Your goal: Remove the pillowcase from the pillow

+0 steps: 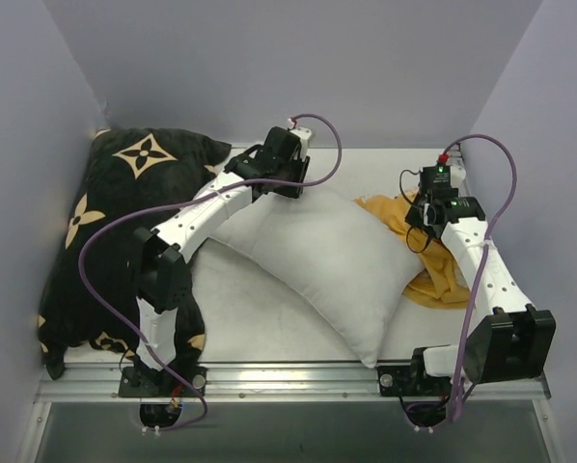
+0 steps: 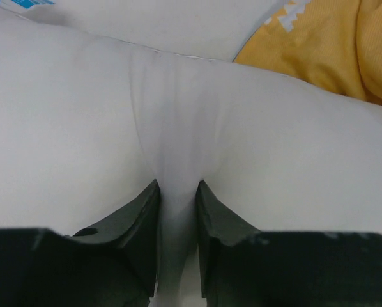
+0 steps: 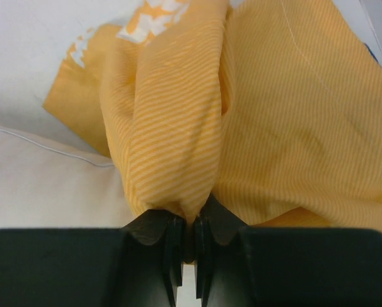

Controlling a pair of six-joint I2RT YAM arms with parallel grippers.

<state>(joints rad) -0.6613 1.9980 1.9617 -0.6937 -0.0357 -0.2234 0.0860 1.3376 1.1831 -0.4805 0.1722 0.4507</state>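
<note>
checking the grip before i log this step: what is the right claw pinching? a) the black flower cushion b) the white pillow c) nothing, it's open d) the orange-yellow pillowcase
D: in the right wrist view the right claw is shut on a bunched fold of the orange-yellow pillowcase, while the white pillow lies beside it, outside the grip.

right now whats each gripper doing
left gripper: open a little, astride a fold of the pillow
right gripper: shut on the pillowcase
</note>
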